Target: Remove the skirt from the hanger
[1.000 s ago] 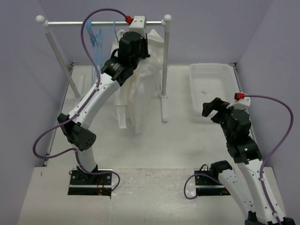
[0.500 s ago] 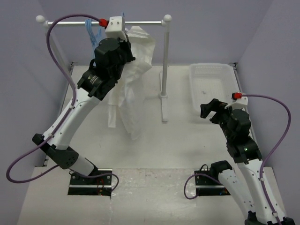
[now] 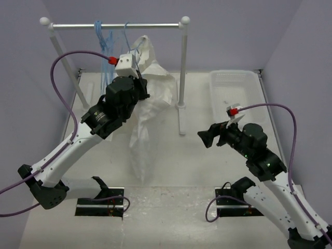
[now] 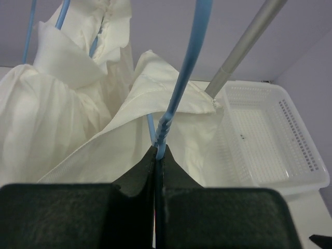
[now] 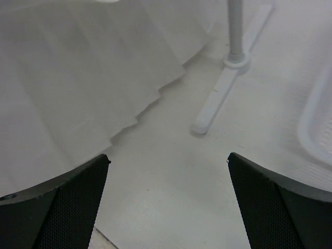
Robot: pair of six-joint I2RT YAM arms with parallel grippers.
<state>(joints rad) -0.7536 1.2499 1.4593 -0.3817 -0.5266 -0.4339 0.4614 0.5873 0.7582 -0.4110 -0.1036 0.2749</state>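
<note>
The left gripper (image 4: 157, 151), jaws pressed together on a lower corner of the light-blue wire hanger (image 4: 181, 83), holds it below the rail (image 3: 129, 24). The white skirt (image 3: 144, 129) drapes from the hanger toward the table, and the right gripper (image 3: 203, 139), fingers spread wide, faces the fabric. A clean removal likely calls for the right to pinch the cloth low and draw it steadily down, the hanger held level

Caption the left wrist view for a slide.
Left hand shut on the blue hanger wire, white skirt draped around it, basket beyond.
</note>
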